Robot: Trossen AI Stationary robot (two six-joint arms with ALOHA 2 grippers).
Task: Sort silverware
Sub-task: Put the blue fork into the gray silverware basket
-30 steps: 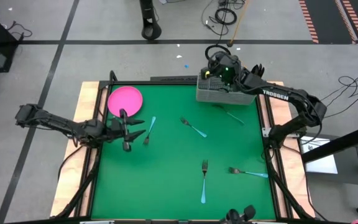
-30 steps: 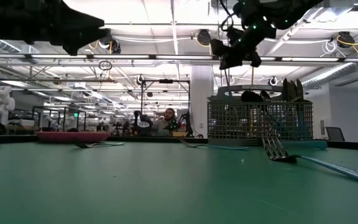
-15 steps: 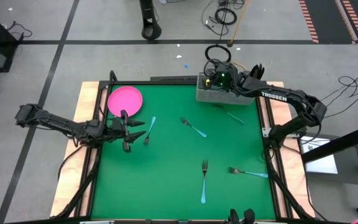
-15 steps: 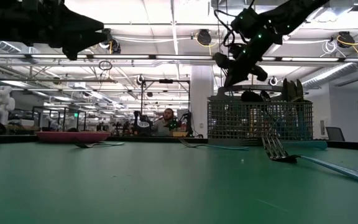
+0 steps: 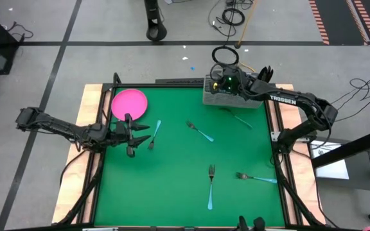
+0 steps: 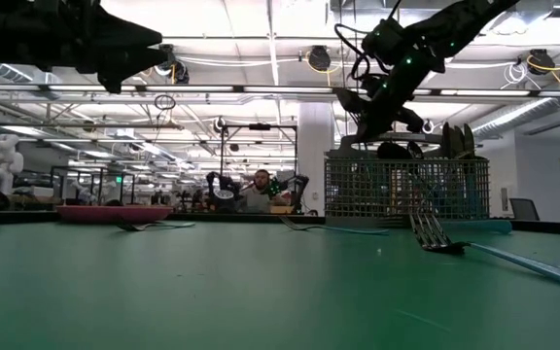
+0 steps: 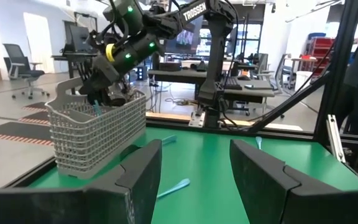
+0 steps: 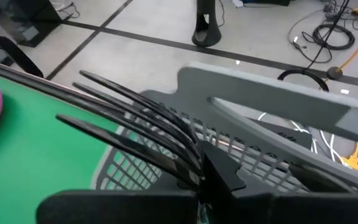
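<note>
Lowering into caddy (image 5: 227, 96): right gripper (image 5: 224, 85) clamps dark fork (image 8: 135, 124), tines-up, prob. to release. Left gripper (image 5: 135, 133) waits part open, empty, by blue-handled fork (image 5: 154, 134).

R gripper (image 6: 382, 109) has dropped from above the plastic caddy (image 6: 406, 188) at upper right of the low view down to its rim; in high view it moved slightly down.

The table (image 5: 172, 179) has a plain green surface, and the plate (image 5: 129, 103) near the left gripper (image 5: 135, 135) is bright pink. The caddy (image 5: 227, 95) under the right gripper (image 5: 225, 83) is grey plastic mesh. The forks (image 5: 211, 186) on the table have light-blue handles and dark grey tines.
</note>
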